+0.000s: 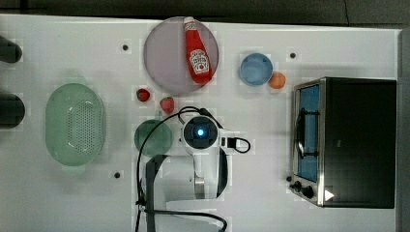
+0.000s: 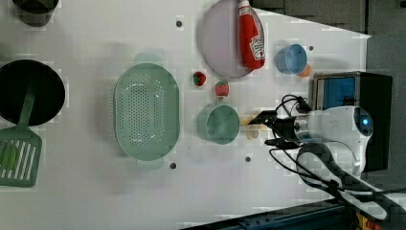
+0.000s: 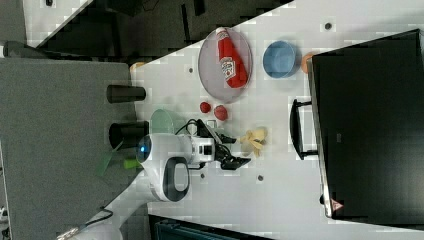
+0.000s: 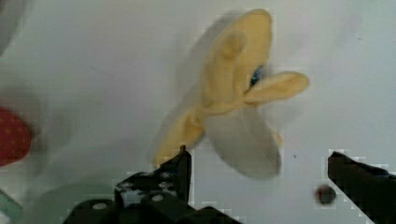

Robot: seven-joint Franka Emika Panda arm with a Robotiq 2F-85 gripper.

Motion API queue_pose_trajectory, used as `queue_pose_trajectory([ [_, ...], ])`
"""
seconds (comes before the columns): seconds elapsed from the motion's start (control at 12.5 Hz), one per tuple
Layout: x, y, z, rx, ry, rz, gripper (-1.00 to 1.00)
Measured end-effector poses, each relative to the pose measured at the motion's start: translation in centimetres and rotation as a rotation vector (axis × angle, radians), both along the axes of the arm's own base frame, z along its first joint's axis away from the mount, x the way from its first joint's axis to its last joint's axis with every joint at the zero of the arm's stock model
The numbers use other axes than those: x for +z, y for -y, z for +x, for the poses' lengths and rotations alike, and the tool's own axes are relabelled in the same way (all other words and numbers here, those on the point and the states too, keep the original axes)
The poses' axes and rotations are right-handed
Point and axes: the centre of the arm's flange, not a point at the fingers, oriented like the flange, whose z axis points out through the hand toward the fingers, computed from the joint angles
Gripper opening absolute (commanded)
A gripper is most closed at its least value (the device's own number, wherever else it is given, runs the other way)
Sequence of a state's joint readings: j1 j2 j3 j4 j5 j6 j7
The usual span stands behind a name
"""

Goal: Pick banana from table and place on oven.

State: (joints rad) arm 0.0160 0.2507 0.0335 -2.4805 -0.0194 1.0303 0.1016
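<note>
Banana [image 3: 253,140] is the thing to find, and it lies flat on the white table [image 3: 280,200].

Top view: the arm's white head covers the middle of the table [image 1: 72,203], just right of a teal cup [image 1: 153,137]. A grey plate [image 1: 164,58] with a ketchup bottle [image 1: 197,52] sits at the far edge, two strawberries [image 1: 167,104] lie near it, and a blue bowl [image 1: 256,69] touches an orange ball [image 1: 277,80]. The oven [image 1: 355,142] stands at the top view's right, glass door facing the arm. A green colander [image 1: 75,124] sits toward the top view's left. Dark floor runs along the upper border.

Left view: the gripper [image 2: 265,128] reaches toward the left view's left, its black fingers apart, with the banana [image 2: 251,127] between it and the teal cup [image 2: 219,124]. A black pan [image 2: 28,91] and a green slotted spatula [image 2: 19,153] lie at the left view's left.

Right view: the banana rests between the gripper [image 3: 235,150] and the oven's [image 3: 370,130] handle, well apart from the oven. Grey carpet and dark room fittings fill the right view's left, off the table.

Wrist view: the banana [image 4: 233,93] lies with its peel lobes splayed on the bare white surface, just beyond the spread fingers [image 4: 180,170], which hold nothing.
</note>
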Motion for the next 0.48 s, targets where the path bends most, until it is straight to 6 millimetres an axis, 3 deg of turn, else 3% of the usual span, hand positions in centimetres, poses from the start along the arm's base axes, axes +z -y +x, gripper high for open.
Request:
queue_pose_trajectory([
  [0.16,-1.7,-0.5,0.2,0.013,0.025,0.008,0.92],
  [0.32,-3.8,-1.7,-0.3,0.03,-0.006,0.018,0.43],
  [0.48,-4.5,-2.8,-0.7,0.043,-0.006,0.028,-0.05],
])
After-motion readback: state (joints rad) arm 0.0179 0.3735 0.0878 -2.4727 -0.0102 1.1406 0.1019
